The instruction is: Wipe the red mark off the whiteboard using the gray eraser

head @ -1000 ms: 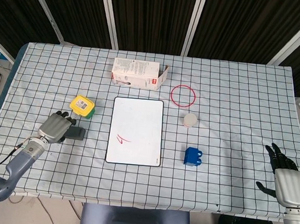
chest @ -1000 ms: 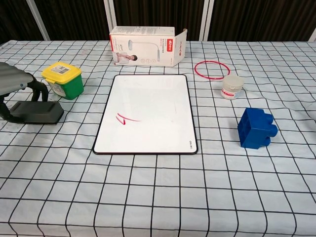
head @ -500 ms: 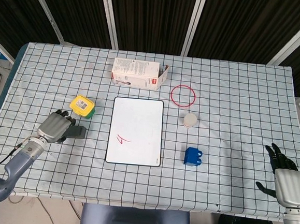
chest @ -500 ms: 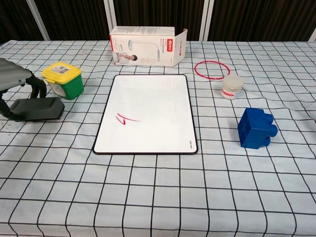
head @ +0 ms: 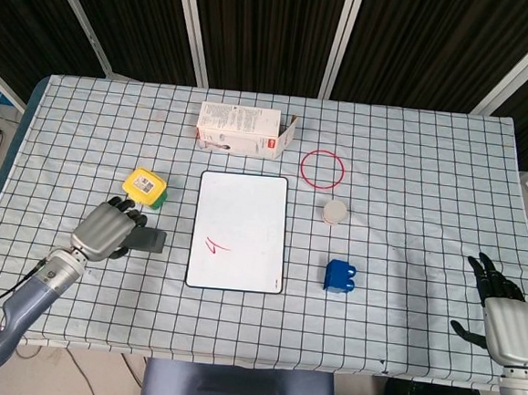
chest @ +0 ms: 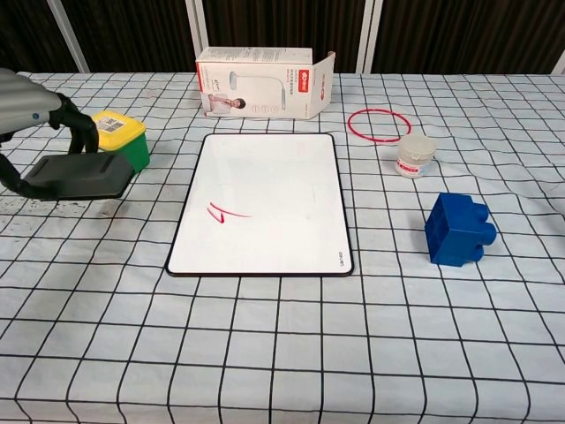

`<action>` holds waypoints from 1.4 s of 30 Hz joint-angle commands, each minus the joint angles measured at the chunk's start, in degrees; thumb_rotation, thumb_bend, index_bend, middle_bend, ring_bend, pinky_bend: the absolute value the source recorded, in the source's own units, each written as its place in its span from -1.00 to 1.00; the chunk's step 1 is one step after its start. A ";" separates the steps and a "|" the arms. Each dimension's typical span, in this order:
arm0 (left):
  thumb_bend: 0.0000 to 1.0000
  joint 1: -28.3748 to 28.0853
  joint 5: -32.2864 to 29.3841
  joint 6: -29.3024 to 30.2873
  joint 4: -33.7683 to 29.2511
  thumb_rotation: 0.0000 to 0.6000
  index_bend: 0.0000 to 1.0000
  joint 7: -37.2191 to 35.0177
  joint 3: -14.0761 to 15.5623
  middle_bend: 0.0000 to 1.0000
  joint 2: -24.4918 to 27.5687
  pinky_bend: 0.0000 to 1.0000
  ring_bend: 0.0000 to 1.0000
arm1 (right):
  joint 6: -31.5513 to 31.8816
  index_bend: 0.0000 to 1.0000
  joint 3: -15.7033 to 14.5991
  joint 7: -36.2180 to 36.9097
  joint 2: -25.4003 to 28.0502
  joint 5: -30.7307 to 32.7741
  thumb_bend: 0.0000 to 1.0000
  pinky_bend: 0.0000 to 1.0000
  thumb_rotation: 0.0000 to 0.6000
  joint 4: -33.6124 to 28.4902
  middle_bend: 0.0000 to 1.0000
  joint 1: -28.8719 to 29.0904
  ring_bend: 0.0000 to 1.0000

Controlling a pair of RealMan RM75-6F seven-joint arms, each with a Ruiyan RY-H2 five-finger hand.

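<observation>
The whiteboard (head: pixel 239 232) (chest: pixel 265 199) lies flat at the table's middle, with a small red mark (head: pixel 215 245) (chest: pixel 226 212) on its lower left part. My left hand (head: pixel 107 233) (chest: pixel 35 110) grips the gray eraser (head: pixel 154 240) (chest: pixel 78 176) and holds it lifted above the cloth, just left of the board and in front of the yellow-lidded tub. At the table's near right edge my right hand (head: pixel 502 317) hovers with fingers spread and nothing in it; the chest view does not show it.
A green tub with a yellow lid (head: pixel 146 187) (chest: pixel 119 138) stands close behind the eraser. A white carton (head: pixel 244 129) (chest: pixel 263 82) lies behind the board. A red ring (head: pixel 322 168), a small white jar (head: pixel 335 210) and a blue brick (head: pixel 339 276) (chest: pixel 457 229) sit to the right.
My left hand has lifted the eraser off the cloth and carried it right, toward the whiteboard. The right hand has not moved.
</observation>
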 commanded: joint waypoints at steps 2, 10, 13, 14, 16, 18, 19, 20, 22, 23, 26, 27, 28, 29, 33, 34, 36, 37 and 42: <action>-0.54 -2.97 -2.62 -1.95 -5.03 1.00 -0.21 6.72 -2.57 -0.02 -0.12 -0.39 -0.53 | 0.01 -1.00 0.02 -0.02 -0.02 0.04 -0.87 -0.50 1.00 -0.02 -0.88 0.00 -0.61; -0.54 -10.93 -18.35 -6.86 -2.35 1.00 -0.22 21.70 -7.87 -0.02 -8.35 -0.39 -0.53 | -0.10 -1.00 0.07 0.06 0.02 0.29 -0.86 -0.50 1.00 0.01 -0.88 -0.02 -0.61; -0.54 -13.01 -21.92 -6.84 -0.53 1.00 -0.22 23.66 -8.93 -0.02 -11.10 -0.40 -0.53 | -0.17 -1.00 0.06 -0.03 0.01 0.34 -0.87 -0.49 1.00 -0.04 -0.88 -0.01 -0.61; -0.54 -13.70 -22.57 -6.83 0.26 1.00 -0.22 23.89 -9.26 -0.02 -12.04 -0.40 -0.53 | -0.19 -1.00 0.06 -0.05 0.00 0.37 -0.87 -0.49 1.00 -0.07 -0.88 -0.01 -0.61; -0.54 -14.77 -23.01 -6.84 1.88 1.00 -0.22 23.93 -9.64 -0.02 -13.60 -0.40 -0.53 | -0.22 -1.00 0.09 -0.07 0.01 0.47 -0.87 -0.49 1.00 -0.12 -0.88 -0.01 -0.61; -0.54 -15.68 -23.09 -6.74 3.51 1.00 -0.22 23.92 -9.80 -0.02 -15.06 -0.40 -0.53 | -0.21 -1.00 0.12 -0.04 0.01 0.55 -0.87 -0.49 1.00 -0.15 -0.88 -0.04 -0.61; -0.54 -16.22 -22.96 -6.72 4.51 1.00 -0.22 23.92 -9.82 -0.02 -15.93 -0.40 -0.53 | -0.20 -1.00 0.16 -0.02 0.01 0.63 -0.87 -0.49 1.00 -0.14 -0.88 -0.04 -0.61; -0.54 -16.56 -22.90 -6.76 5.20 1.00 -0.22 23.87 -9.79 -0.02 -16.52 -0.40 -0.53 | -0.20 -1.00 0.17 0.00 0.01 0.67 -0.86 -0.49 1.00 -0.13 -0.88 -0.05 -0.61; -0.54 -17.39 -23.19 -7.17 6.92 1.00 -0.22 23.51 -9.47 -0.02 -18.15 -0.40 -0.53 | -0.31 -1.00 0.20 0.07 0.05 0.83 -0.87 -0.49 1.00 -0.13 -0.88 -0.04 -0.61; -0.54 -17.70 -23.44 -7.42 7.52 1.00 -0.22 23.51 -9.24 -0.02 -18.75 -0.41 -0.53 | -0.35 -1.00 0.21 0.10 0.07 0.86 -0.86 -0.49 1.00 -0.14 -0.88 -0.03 -0.61; -0.54 -18.61 -24.73 -8.01 8.81 1.00 -0.22 24.52 -8.27 -0.01 -20.11 -0.41 -0.53 | -0.41 -1.00 0.24 0.20 0.13 0.95 -0.87 -0.49 1.00 -0.12 -0.88 -0.02 -0.61; -0.54 -18.85 -25.05 -8.02 9.12 1.00 -0.22 24.83 -8.05 -0.01 -20.48 -0.41 -0.53 | -0.44 -1.00 0.25 0.25 0.15 0.98 -0.87 -0.49 1.00 -0.13 -0.88 -0.02 -0.61; -0.54 -19.11 -25.38 -8.04 9.54 1.00 -0.22 25.18 -7.82 -0.01 -20.89 -0.41 -0.53 | -0.46 -1.00 0.25 0.27 0.18 1.00 -0.87 -0.49 1.00 -0.14 -0.88 -0.02 -0.61; -0.54 -19.32 -25.73 -8.00 9.90 1.00 -0.22 25.43 -7.67 -0.01 -21.25 -0.41 -0.53 | -0.48 -1.00 0.25 0.28 0.20 0.99 -0.87 -0.49 1.00 -0.13 -0.88 -0.01 -0.61; -0.54 -19.95 -26.72 -7.69 11.04 1.00 -0.22 25.76 -7.18 -0.01 -22.22 -0.41 -0.53 | -0.55 -1.00 0.22 0.33 0.29 0.99 -0.86 -0.49 1.00 -0.13 -0.88 0.00 -0.61; -0.54 -20.09 -26.87 -7.65 11.34 1.00 -0.22 25.77 -6.96 -0.01 -22.42 -0.41 -0.53 | -0.59 -1.00 0.22 0.32 0.29 0.99 -0.87 -0.49 1.00 -0.14 -0.88 0.02 -0.61; -0.54 -20.25 -26.97 -7.62 11.70 1.00 -0.22 25.72 -6.57 -0.01 -22.67 -0.41 -0.53 | -0.65 -1.00 0.19 0.32 0.29 1.01 -0.87 -0.49 1.00 -0.17 -0.88 0.03 -0.61; -0.54 -20.34 -26.97 -7.63 11.86 1.00 -0.22 25.71 -6.38 -0.01 -22.78 -0.41 -0.53 | -0.67 -1.00 0.19 0.30 0.28 0.99 -0.87 -0.49 1.00 -0.19 -0.88 0.05 -0.61; -0.54 -20.71 -26.36 -7.52 12.29 1.00 -0.22 25.11 -5.60 -0.01 -23.41 -0.41 -0.53 | -0.58 -1.00 0.24 0.27 0.30 1.06 -0.86 -0.49 1.00 -0.25 -0.88 0.01 -0.61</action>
